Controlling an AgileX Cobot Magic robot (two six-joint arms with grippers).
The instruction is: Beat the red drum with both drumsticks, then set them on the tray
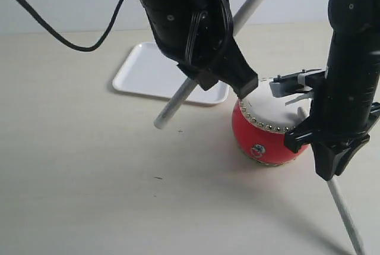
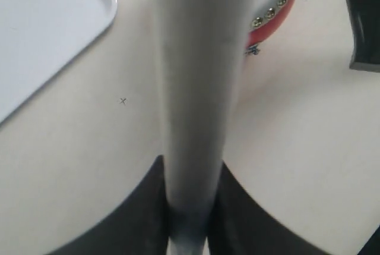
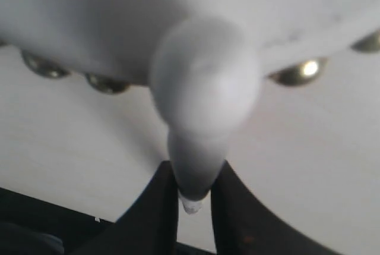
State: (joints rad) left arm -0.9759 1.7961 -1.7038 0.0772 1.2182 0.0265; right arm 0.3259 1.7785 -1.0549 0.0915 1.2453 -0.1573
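Note:
The red drum [image 1: 265, 138] with white skin and silver studs stands on the table right of centre. My left gripper [image 1: 208, 79] hangs just left of and above it, shut on a pale drumstick [image 1: 172, 109] that slants from well above the table up past the arm. That drumstick [image 2: 196, 88] fills the left wrist view, with the drum [image 2: 274, 12] beside it. My right gripper [image 1: 328, 169] is at the drum's right side, shut on the other drumstick [image 1: 347, 219]. Its rounded tip [image 3: 205, 88] sits at the drum's studded rim [image 3: 303, 71]. The white tray [image 1: 151, 71] lies behind, empty.
A black cable [image 1: 53, 32] hangs over the far left of the table. The right arm's body [image 2: 363, 17] stands close beside the drum. The tray's corner [image 2: 47, 29] is near the left stick.

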